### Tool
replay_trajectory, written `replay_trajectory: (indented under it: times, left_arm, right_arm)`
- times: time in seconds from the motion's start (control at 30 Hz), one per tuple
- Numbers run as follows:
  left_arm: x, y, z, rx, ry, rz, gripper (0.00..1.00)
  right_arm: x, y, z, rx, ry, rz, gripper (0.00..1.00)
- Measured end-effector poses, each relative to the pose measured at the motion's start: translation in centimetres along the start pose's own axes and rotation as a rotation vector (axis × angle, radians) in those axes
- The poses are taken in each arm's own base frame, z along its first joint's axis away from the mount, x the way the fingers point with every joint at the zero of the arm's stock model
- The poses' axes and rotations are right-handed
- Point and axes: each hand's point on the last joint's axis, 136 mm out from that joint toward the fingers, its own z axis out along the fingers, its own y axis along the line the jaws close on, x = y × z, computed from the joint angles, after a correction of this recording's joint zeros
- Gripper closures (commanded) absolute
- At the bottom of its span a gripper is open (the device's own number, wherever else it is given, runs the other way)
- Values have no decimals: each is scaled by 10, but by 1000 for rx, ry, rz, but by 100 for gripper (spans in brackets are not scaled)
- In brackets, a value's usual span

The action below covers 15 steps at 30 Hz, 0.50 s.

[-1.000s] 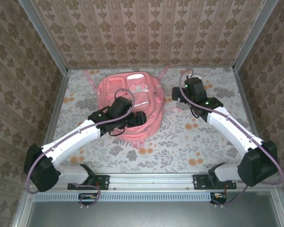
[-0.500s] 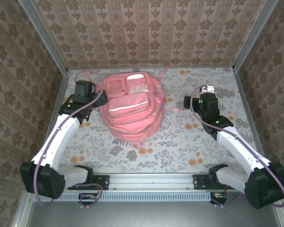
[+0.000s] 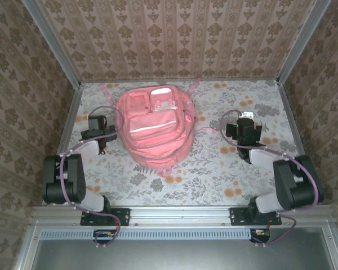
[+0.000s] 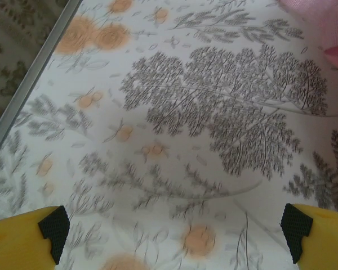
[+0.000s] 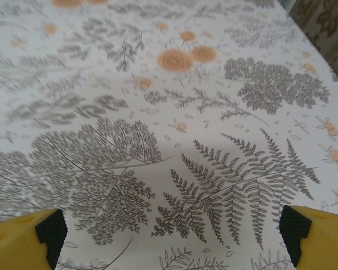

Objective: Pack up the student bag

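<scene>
Subject: the student bag (image 3: 156,126), a large soft pink fabric backpack, lies flat and front face up on the floral-print cloth table (image 3: 214,169), on its far half between the two arms.
- Two small pockets sit at the bag's far end, with a larger front pocket below them.
- A pale reflective stripe (image 3: 152,129) crosses the larger pocket.
- A small white patch (image 3: 164,104) is on one of the far pockets.
- Thin pink straps (image 3: 106,91) trail off the bag's far corners onto the cloth.

Edges and room:
- Left of the bag, a grey metal rail (image 4: 28,93) runs along the table edge.
- Beyond the bag and to either side stand patterned wallpaper walls (image 3: 174,39).
- Bare cloth lies on the bag's near side and to its right (the widest free stretch).
- A narrower strip lies between the bag and the rail.

Jaws:
- The left arm (image 3: 73,169) is folded back, its head just left of the bag.
- The left jaws stand wide open, with yellow fingers and black ribbed pads (image 4: 53,225), and nothing is between them.
- They are over bare cloth, and the bag's pink edge (image 4: 335,28) shows at the upper right of the left wrist view.
- The right arm (image 3: 287,180) is folded likewise, well right of the bag.
- The right jaws are also fully spread, pads (image 5: 50,229) apart, holding nothing and over bare fern print.
</scene>
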Motion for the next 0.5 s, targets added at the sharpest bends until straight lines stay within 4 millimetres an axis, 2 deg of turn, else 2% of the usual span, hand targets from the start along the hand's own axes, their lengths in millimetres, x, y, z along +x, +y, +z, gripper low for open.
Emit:
replay_trajectory:
  times: [0.13, 0.27, 0.4, 0.5]
  left_arm:
    - [-8, -14, 12, 50, -48, 55, 0]
    - [-21, -25, 7, 115, -148, 81, 0]
    - [-12, -33, -2, 182, -211, 107, 0]
    - [-5, -37, -6, 219, -252, 111, 0]
  right_arm:
    - [7, 3, 12, -22, 5, -16, 0]
    - [-2, -2, 8, -55, -87, 34, 0]
    - [11, -2, 4, -84, -122, 49, 0]
    - [7, 0, 3, -101, -143, 56, 0]
